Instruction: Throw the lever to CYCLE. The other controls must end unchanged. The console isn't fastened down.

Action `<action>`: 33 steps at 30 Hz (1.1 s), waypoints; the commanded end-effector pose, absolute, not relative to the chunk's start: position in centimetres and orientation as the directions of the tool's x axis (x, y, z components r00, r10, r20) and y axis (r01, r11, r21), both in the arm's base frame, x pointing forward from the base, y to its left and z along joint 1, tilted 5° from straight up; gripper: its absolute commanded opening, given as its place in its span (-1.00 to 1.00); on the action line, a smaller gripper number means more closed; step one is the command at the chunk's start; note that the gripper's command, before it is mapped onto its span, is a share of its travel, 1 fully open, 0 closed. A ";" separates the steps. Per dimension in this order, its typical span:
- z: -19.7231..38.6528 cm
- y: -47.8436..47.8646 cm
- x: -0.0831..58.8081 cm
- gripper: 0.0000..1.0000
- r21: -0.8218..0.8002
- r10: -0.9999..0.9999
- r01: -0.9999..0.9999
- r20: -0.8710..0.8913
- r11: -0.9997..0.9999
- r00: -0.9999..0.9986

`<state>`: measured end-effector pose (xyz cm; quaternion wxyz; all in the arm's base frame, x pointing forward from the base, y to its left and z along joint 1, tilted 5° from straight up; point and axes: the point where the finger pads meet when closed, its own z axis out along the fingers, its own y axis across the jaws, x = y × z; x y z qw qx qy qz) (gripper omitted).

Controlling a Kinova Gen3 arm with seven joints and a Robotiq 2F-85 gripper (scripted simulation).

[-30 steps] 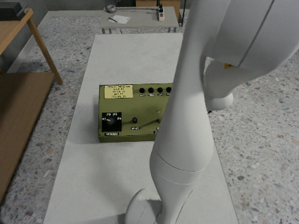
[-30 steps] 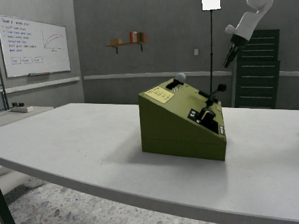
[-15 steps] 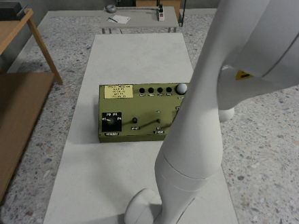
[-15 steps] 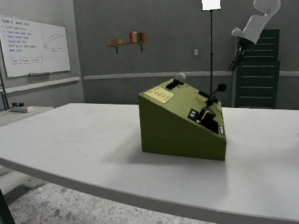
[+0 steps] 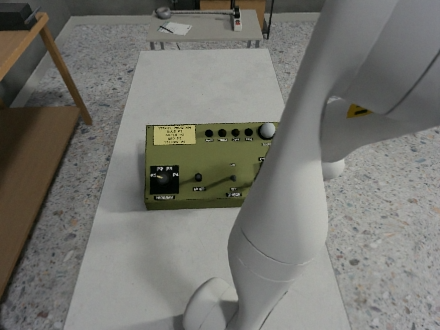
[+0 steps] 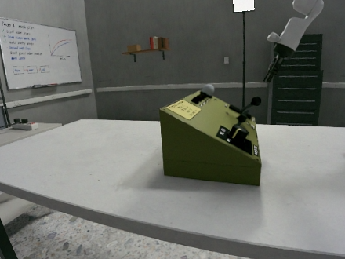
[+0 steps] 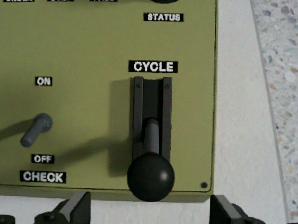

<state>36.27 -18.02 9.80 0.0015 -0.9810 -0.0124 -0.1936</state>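
Observation:
An olive-green sloped console (image 5: pixel 207 165) sits on the white table; it also shows in the exterior view (image 6: pixel 212 137). Its lever (image 7: pixel 150 174) has a black ball knob and a grey shaft in a dark slot. The knob rests at the near end of the slot, away from the CYCLE label (image 7: pixel 153 66). The lever sticks up from the console's right side (image 6: pixel 255 101). My gripper (image 7: pixel 147 210) (image 6: pixel 273 68) is open and empty, with both fingertips at the bottom edge of the wrist view. It hangs well above the console.
A small grey toggle (image 7: pixel 35 129) sits between ON and OFF above the CHECK label. A rotary selector (image 5: pixel 162 181), a row of black buttons (image 5: pixel 228 133) and a white status dome (image 5: pixel 267 131) are on the panel. My arm hides the console's right part in the top view.

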 end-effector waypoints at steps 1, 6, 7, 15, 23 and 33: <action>9.9 -18.0 36.3 0.54 0.003 0.024 0.025 0.381 -1.000 0.924; 9.9 -18.0 36.3 0.54 0.003 0.024 0.025 0.381 -1.000 0.924; 9.9 -18.0 36.3 0.54 0.003 0.024 0.025 0.381 -1.000 0.924; 9.8 -18.0 36.3 0.54 0.003 0.024 0.025 0.381 -1.000 0.924; 9.6 -18.0 36.4 0.54 0.003 0.024 0.025 0.382 -1.000 0.924; 8.5 -18.0 36.8 0.54 0.003 0.024 0.025 0.382 -1.000 0.924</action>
